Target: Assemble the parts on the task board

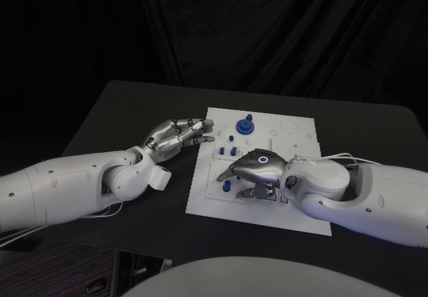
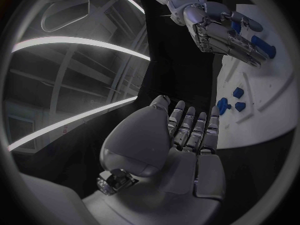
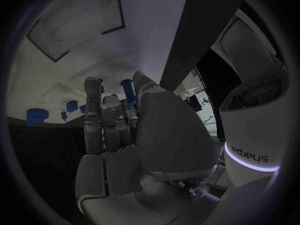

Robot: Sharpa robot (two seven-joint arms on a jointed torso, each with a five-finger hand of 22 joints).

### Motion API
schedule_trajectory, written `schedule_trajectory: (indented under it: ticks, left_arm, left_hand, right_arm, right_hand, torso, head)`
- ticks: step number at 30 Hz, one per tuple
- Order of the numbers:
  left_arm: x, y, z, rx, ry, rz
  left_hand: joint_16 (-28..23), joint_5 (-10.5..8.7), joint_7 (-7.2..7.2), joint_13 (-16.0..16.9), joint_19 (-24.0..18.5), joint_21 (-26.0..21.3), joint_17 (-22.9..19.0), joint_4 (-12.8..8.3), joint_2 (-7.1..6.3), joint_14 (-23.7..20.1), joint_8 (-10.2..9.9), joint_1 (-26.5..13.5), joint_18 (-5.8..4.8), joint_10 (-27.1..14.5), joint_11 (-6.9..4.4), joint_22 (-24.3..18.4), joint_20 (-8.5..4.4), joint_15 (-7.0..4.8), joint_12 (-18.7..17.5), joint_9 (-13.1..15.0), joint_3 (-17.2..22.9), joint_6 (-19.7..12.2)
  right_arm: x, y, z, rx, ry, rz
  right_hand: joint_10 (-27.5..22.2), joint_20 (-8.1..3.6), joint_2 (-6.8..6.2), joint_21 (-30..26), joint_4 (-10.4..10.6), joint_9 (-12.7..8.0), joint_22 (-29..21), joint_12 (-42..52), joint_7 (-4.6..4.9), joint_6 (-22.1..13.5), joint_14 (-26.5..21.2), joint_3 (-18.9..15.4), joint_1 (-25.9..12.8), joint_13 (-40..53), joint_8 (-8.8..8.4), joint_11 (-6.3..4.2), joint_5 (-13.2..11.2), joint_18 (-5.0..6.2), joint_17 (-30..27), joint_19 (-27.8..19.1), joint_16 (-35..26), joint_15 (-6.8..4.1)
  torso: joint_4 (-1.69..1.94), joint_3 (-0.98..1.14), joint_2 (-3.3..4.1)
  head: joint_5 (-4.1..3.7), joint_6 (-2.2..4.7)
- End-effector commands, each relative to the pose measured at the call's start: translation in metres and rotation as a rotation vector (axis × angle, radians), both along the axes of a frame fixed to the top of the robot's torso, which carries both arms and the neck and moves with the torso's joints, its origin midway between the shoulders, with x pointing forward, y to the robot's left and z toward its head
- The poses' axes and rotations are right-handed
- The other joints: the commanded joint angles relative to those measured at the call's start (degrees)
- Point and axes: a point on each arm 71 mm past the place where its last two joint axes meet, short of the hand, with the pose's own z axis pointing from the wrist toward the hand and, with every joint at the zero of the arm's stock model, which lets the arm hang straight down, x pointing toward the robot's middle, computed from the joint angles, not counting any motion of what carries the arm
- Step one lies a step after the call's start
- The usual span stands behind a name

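Right hand (image 1: 256, 168) is low over the board (image 1: 294, 133) middle, fingers curled down among the small blue parts (image 1: 228, 151); can't tell if it grips one. Left hand (image 1: 177, 137) hovers at the board's left edge, fingers apart, empty, likely waiting. Round blue part (image 1: 245, 127) stands in the board farther back.

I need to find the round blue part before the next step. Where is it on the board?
In the head view, the round blue part stands near the board's far edge, just right of the left hand's fingertips and beyond the right hand.
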Motion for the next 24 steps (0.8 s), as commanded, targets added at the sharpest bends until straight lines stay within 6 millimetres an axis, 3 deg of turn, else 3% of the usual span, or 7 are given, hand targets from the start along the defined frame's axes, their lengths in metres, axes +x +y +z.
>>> schedule_trajectory:
  ticks: [1, 10, 14, 16, 19, 21, 24]
  left_arm:
    - [-0.001, 0.0, 0.0, -0.015, -0.005, -0.008]
    - [-0.002, 0.003, 0.0, -0.009, -0.005, 0.004]
    - [-0.003, 0.005, 0.001, -0.009, -0.011, 0.013]
    - [-0.003, 0.005, 0.002, -0.013, -0.02, 0.018]
    - [-0.003, 0.006, 0.003, -0.019, -0.038, 0.022]
    - [-0.003, 0.005, 0.004, -0.023, -0.049, 0.024]
    - [-0.003, 0.005, 0.005, -0.026, -0.057, 0.022]
  left_hand:
    - [0.3, 0.33, 2.28, 0.1, 0.4, 0.4, 0.0, -0.1, 0.13, 0.2, 0.2, 0.2, -0.98, 0.2, 0.19, 0.1, -0.07, -0.05, 0.2, 0.0, 0.3, 0.1]
    - [0.3, 0.35, 2.29, 0.1, 0.4, 0.4, 0.0, -0.1, 0.1, 0.2, 0.3, 0.2, -0.98, 0.2, 0.2, 0.1, -0.08, -0.07, 0.2, 0.0, 0.4, 0.3]
    - [0.2, 0.35, 2.29, 0.1, 0.4, 0.4, 0.0, -0.1, 0.09, 0.1, 0.3, 0.2, -0.98, 0.2, 0.21, 0.1, -0.08, -0.08, 0.2, 0.0, 0.4, 0.3]
    - [0.3, 0.41, 2.25, 0.1, 0.4, 0.4, 0.0, -0.1, 0.01, 0.1, 0.4, 0.3, -0.98, 0.4, 0.22, 0.1, -0.1, -0.11, 0.4, 0.1, 0.5, 0.7]
    - [1.5, 0.9, 1.98, 0.3, 0.9, 0.7, 0.2, -0.2, -0.31, 1.2, 0.7, 0.6, -0.86, 1.7, 0.28, 0.2, -0.11, -0.2, 1.5, 0.2, 1.3, 1.8]
    - [1.9, 1.24, 1.86, 0.3, 1.2, 0.9, 0.2, -0.2, -0.5, 1.6, 0.8, 0.6, -0.82, 2.2, 0.27, 0.2, -0.12, -0.26, 1.9, 0.2, 1.6, 2.1]
    - [2.1, 1.48, 1.84, 0.3, 1.4, 1.1, 0.2, -0.2, -0.55, 1.8, 0.9, 0.6, -0.79, 2.5, 0.35, 0.3, -0.13, -0.29, 2.1, 0.2, 1.8, 2.2]
  right_arm:
    - [0.002, -0.007, 0.014, 0.134, -0.009, -0.032]
    - [0.022, -0.06, 0.062, 0.378, 0.048, -0.224]
    - [0.026, -0.099, 0.089, 0.481, 0.072, -0.357]
    - [0.026, -0.115, 0.095, 0.492, 0.095, -0.42]
    - [0.027, -0.133, 0.095, 0.471, 0.153, -0.513]
    - [0.028, -0.146, 0.089, 0.425, 0.221, -0.591]
    - [0.025, -0.161, 0.073, 0.348, 0.308, -0.695]
  right_hand:
    - [-0.7, -0.1, -0.08, 0.2, 0.4, 0.1, 2.6, 0.6, 0.13, 1.3, -0.1, 0.0, 0.8, 0.2, 0.4, -0.17, 0.1, 0.28, 0.3, 0.3, 0.4, -0.08]
    - [1.2, -0.47, 2.97, 5.1, -2.2, 0.6, 3.9, 8.2, 4.68, 7.2, 2.1, 3.5, 6.1, 1.9, 2.75, 0.48, 6.1, -0.48, 3.2, 3.2, 2.7, -0.04]
    - [10.8, -0.77, 3.07, 18.1, -3.4, 0.9, 6.2, 18.5, 4.99, 10.8, 7.4, 6.9, 7.5, 5.9, 3.94, -1.78, 4.0, -2.15, 10.9, 8.5, 8.3, -0.75]
    - [12.8, -2.72, 1.52, 19.2, -2.6, 2.1, 6.2, 31.8, 4.67, 15.2, 7.8, 7.3, 5.1, 14.1, 5.63, -4.94, 3.2, -2.0, 10.9, 8.6, 8.2, -3.31]
    - [11.5, -2.94, 1.33, 18.4, -0.9, 2.9, 5.9, 44.7, 4.52, 17.1, 7.6, 7.5, 2.2, 23.5, 6.35, -5.28, 2.6, -2.12, 10.2, 8.2, 7.6, -3.27]
    - [21.2, -3.09, 1.97, 21.3, 0.1, 4.1, 6.6, 65.8, 4.46, 16.9, 9.4, 6.4, -1.4, 50.7, 7.21, -5.36, 3.4, -2.55, 13.8, 9.6, 9.8, -3.46]
    - [29.1, -2.77, 3.32, 23.5, 0.5, 5.5, 7.1, 73.5, 4.21, 17.7, 10.9, 3.5, -6.5, 63.2, 9.4, -4.93, 5.1, -2.94, 18.2, 10.3, 12.6, -2.9]
  torso:
    - [-0.05, 0.01, -0.03]
    - [-0.07, 0.09, -0.14]
    - [-0.07, 0.03, -0.13]
    - [-0.04, -0.02, -0.09]
    - [-0.05, -0.15, -0.12]
    - [-0.04, -0.2, -0.1]
    - [0.05, -0.14, 0.1]
  head:
    - [-0.1, 0.0]
    - [-0.5, 0.0]
    - [-0.94, 0.0]
    - [-1.29, 0.0]
    - [-2.13, 0.0]
    - [-3.14, 0.0]
    - [-4.13, 0.0]
